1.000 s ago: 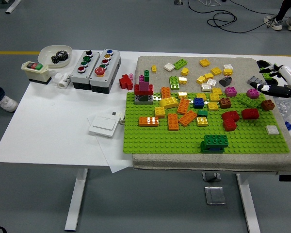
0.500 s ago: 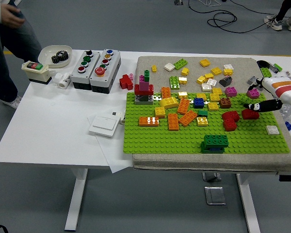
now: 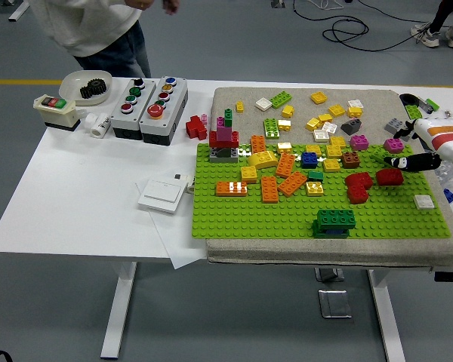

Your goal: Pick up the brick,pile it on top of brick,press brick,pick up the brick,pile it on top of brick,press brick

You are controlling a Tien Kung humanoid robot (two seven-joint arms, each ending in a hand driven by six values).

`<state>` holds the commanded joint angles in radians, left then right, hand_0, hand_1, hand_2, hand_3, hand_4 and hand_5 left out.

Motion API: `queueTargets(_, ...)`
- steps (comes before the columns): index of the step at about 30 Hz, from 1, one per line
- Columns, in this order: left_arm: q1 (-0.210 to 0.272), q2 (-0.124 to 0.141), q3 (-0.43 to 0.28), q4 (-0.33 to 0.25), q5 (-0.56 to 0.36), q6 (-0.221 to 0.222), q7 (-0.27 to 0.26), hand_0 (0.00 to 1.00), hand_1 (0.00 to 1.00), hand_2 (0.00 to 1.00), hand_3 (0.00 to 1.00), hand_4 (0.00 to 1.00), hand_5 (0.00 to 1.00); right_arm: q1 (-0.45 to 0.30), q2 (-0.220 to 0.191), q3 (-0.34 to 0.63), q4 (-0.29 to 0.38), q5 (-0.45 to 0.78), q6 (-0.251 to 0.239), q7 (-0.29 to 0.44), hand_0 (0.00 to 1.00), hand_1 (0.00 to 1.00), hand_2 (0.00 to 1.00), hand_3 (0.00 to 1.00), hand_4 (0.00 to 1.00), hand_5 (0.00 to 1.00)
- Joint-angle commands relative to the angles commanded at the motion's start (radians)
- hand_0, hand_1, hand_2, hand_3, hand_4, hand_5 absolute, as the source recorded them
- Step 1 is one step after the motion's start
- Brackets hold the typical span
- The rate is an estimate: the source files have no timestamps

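Dozens of small plastic building bricks in yellow, orange, red, pink and grey lie scattered over a bright green studded baseplate (image 3: pixel 287 219) and the grey felt mat (image 3: pixel 234 96) under it, on the white table (image 3: pixel 83 196). Only the right hand (image 3: pixel 419 160) shows, reaching in from the right edge with dark fingers (image 3: pixel 408 162) stretched toward a dark red brick (image 3: pixel 389 176); the fingertips sit just beside its upper edge, and whether they touch or grip it cannot be told. A second red brick (image 3: pixel 358 181) lies just left of it. Near the baseplate's front edge stands a dark green brick stack (image 3: pixel 334 222). A person in a pale top (image 3: pixel 90 23) stands at the far left side, behind two grey push-button boxes (image 3: pixel 149 98).
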<state>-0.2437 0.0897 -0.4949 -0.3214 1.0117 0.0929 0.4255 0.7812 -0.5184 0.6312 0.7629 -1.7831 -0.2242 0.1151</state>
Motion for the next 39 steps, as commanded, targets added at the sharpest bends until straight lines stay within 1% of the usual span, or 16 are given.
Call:
queueTargets(1,0.001,0.000,-0.001,0.000,0.001,0.000,0.000,0.653,0.713,0.722,0.585,0.658,0.662,-0.002,0.000,0.000,0.001,0.012,0.002,0.000,0.617,0.597,0.665,0.626,0.864,0.503)
queueTargets(6,0.004,0.000,-0.005,0.000,0.009,-0.002,0.002,0.653,0.713,0.722,0.585,0.658,0.662,-0.009,-0.001,0.002,0.007,0.047,0.006,-0.002,0.617,0.597,0.665,0.626,0.864,0.503)
queueTargets(7,0.005,0.000,-0.007,0.000,0.013,-0.003,0.003,0.653,0.713,0.724,0.585,0.657,0.661,-0.011,-0.001,0.004,0.009,0.058,0.007,-0.004,0.689,0.627,0.687,0.640,0.861,0.499)
queueTargets(15,0.009,0.000,-0.017,-0.001,0.031,-0.009,0.008,0.653,0.713,0.723,0.585,0.657,0.662,-0.021,-0.008,0.027,0.015,0.104,0.001,-0.012,0.686,0.632,0.690,0.643,0.860,0.498)
queueTargets(32,0.010,0.000,-0.021,-0.001,0.039,-0.011,0.009,0.653,0.712,0.721,0.585,0.657,0.660,-0.031,-0.022,0.066,-0.031,0.083,-0.002,-0.016,0.695,0.643,0.695,0.643,0.857,0.502)
queueTargets(39,0.011,0.001,-0.020,-0.002,0.040,-0.012,0.008,0.653,0.712,0.722,0.585,0.656,0.660,-0.038,-0.029,0.081,-0.064,0.069,0.000,-0.017,0.712,0.646,0.697,0.647,0.855,0.511)
